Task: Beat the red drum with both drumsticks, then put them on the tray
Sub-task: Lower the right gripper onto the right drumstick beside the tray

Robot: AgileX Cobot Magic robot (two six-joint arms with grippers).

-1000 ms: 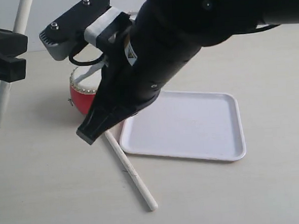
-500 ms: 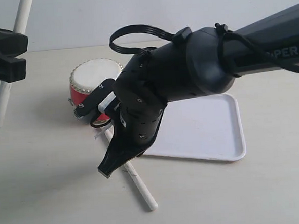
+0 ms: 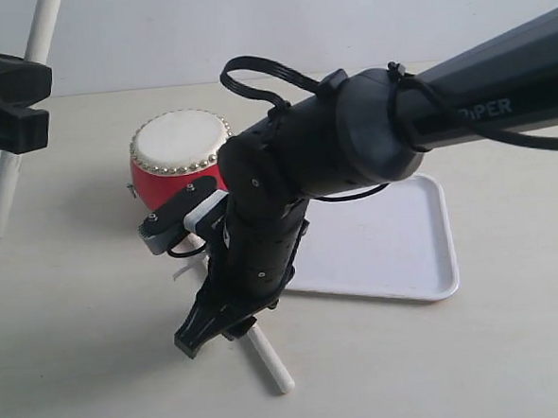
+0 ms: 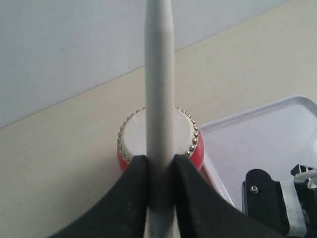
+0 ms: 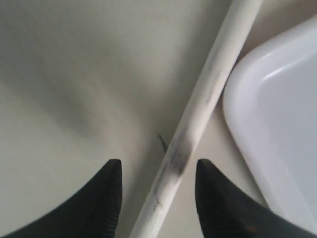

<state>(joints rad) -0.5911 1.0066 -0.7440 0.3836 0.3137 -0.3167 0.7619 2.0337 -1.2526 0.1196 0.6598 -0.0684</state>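
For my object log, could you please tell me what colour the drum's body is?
The drum is glossy red, clearest in the exterior view.

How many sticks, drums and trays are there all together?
Drumsticks: 2, the held drumstick in the left pincer and the loose drumstick under the right pincer
Red drum: 1
Tray: 1
Total: 4

The right arm (image 3: pixel 388 127) is rounded, glossy black, lettered "PER" in pale print — a flat black cable (image 3: pixel 227 76) loops well behind the jaws. Just behind them sits a grey, screwed block (image 3: pixel 166 223) on a white bracket (image 3: pixel 209 215). The right gripper (image 5: pixel 157 166) and left gripper (image 4: pixel 159 163) have matte black, tapering fingers.
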